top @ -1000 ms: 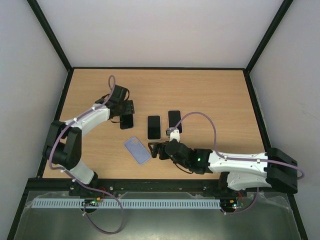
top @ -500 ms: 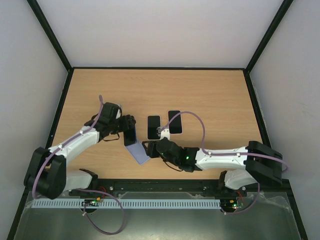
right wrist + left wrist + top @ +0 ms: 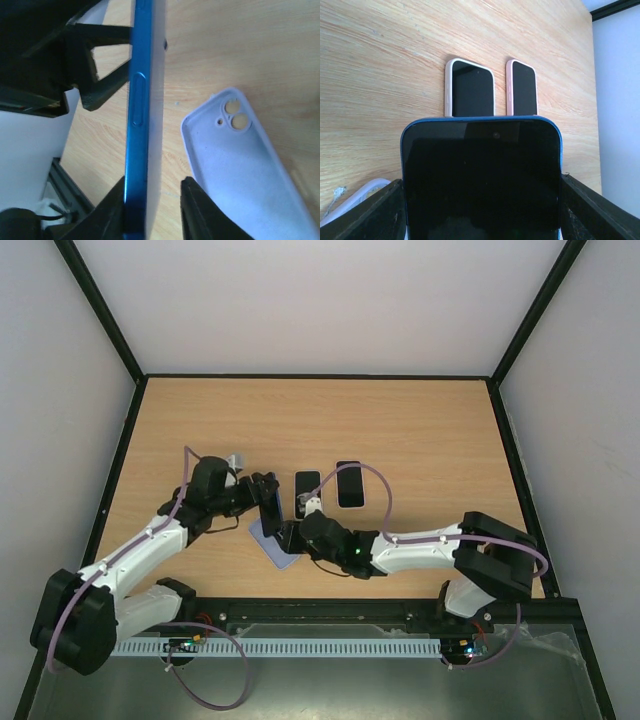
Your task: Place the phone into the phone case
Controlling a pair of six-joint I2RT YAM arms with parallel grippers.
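Note:
A blue phone (image 3: 270, 508) with a dark screen is held up on its edge, tilted, well above the wooden table. My left gripper (image 3: 262, 502) is shut on its two long sides, and the phone (image 3: 481, 175) fills the space between the black fingers (image 3: 380, 215). The pale lilac phone case (image 3: 277, 545) lies open side up below it, camera holes showing (image 3: 240, 170). My right gripper (image 3: 154, 187) straddles the phone's thin edge (image 3: 140, 125). One finger touches the phone and the other stands a little off it, so the jaws are narrow but open.
Two other phones in pale cases lie side by side behind the blue one, one (image 3: 307, 486) close to my right wrist and the other (image 3: 349, 484) to its right. They also appear in the left wrist view (image 3: 470, 90) (image 3: 522, 89). A black frame (image 3: 120, 470) rims the table.
My left arm carried the blue phone from the back left over to the case. My right arm slid left and its wide-open jaws narrowed around the phone's edge.

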